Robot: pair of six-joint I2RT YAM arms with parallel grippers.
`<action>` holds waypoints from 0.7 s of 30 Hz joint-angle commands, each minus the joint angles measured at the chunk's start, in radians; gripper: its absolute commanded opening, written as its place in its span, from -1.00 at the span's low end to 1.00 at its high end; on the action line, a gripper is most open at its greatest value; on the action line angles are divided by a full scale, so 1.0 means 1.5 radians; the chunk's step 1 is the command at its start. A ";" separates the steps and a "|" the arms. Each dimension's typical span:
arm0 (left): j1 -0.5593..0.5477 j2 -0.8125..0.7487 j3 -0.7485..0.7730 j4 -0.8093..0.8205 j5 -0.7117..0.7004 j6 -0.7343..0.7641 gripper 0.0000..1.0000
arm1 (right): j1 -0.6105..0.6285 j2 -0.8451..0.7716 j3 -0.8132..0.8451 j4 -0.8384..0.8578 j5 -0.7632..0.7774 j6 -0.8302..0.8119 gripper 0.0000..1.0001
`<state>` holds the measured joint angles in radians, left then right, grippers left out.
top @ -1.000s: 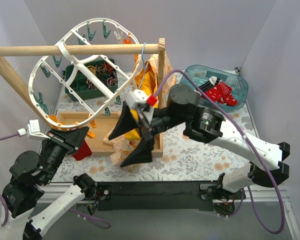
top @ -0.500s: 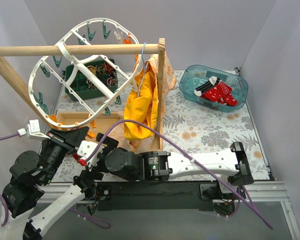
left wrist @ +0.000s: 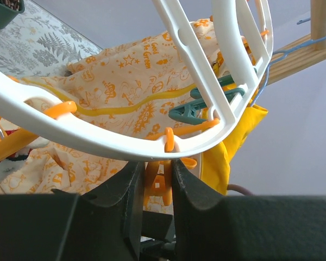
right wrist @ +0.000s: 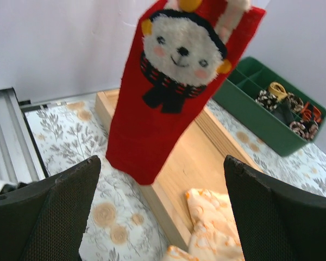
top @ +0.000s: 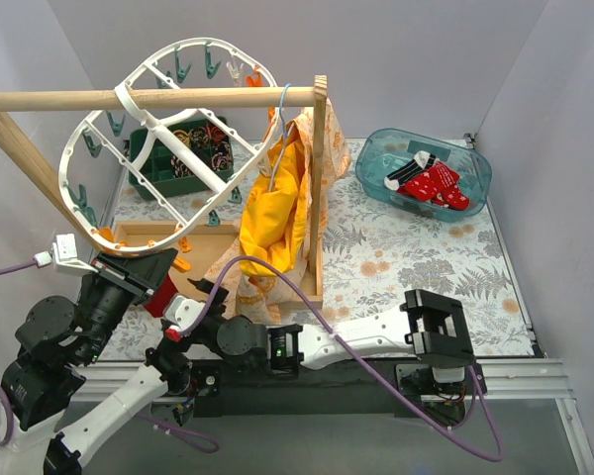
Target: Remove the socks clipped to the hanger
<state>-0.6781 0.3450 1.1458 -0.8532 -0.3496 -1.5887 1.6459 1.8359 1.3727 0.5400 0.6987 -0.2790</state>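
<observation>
Sock (right wrist: 171, 92) hangs centred just beyond the wide-spread right gripper (right wrist: 160, 163).

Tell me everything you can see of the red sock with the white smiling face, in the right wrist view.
The red sock looks soft and knitted, with a fluffy white smiling face, black cap, orange ear patches and dark checked scarf. It hangs slightly tilted, its top cut off by the frame at an orange peg. Its lower end hangs free over the wooden tray, between the open jaws of the right gripper, untouched.
</observation>
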 commanded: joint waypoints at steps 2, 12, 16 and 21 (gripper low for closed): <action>-0.002 0.029 0.032 0.010 0.024 -0.040 -1.00 | 0.003 0.041 -0.006 0.212 -0.037 -0.043 0.97; -0.002 0.041 0.044 0.013 0.058 -0.080 -1.00 | -0.008 0.135 0.011 0.394 -0.012 -0.145 0.97; -0.002 0.038 0.043 0.011 0.059 -0.087 -1.00 | -0.020 0.160 0.030 0.399 -0.023 -0.142 0.97; -0.002 0.039 0.042 0.009 0.063 -0.089 -1.00 | -0.033 0.184 0.060 0.397 -0.037 -0.127 0.96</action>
<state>-0.6781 0.3790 1.1877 -0.8520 -0.2687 -1.7004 1.6131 2.0914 1.3952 1.0431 0.6506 -0.4786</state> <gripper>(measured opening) 0.200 0.983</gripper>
